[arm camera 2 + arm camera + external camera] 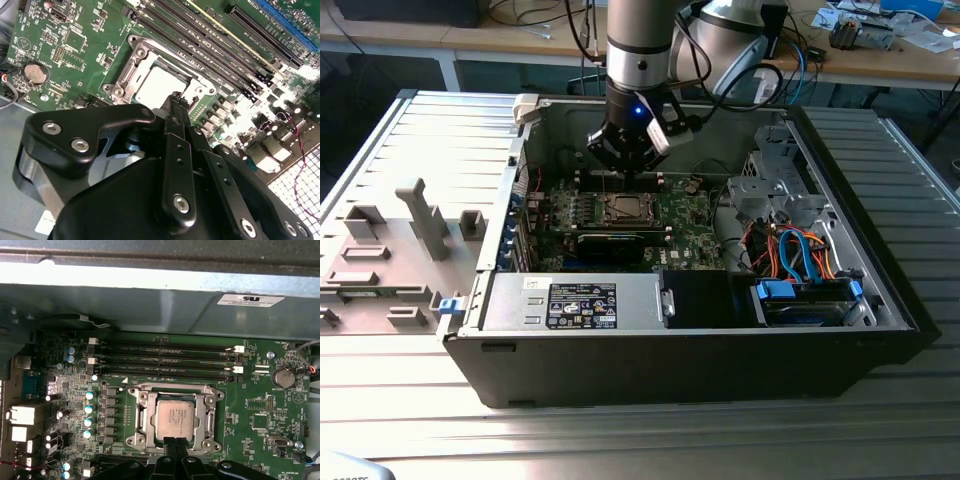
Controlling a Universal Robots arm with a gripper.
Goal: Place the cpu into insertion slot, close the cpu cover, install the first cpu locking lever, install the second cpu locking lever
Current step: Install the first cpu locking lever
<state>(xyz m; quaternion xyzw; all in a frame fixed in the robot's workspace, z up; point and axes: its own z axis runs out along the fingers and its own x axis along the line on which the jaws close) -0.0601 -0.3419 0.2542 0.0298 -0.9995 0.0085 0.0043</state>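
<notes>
Hovering — fingers [175, 441] pinched over cpu [175, 419]

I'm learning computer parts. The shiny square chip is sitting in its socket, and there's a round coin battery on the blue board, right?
Nearly. The board is green, not blue, as the first wrist view shows. The chip does sit in its socket, and the coin battery is there.

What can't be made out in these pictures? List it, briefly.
1. First wrist view: the insertion slot's edge nearest the claw is hidden behind its tips.
2. Second wrist view: part of the cpu is covered by the claw's body.
3. Exterior view: it is unclear whether the locking levers are latched, as the slot is too small there.
</notes>
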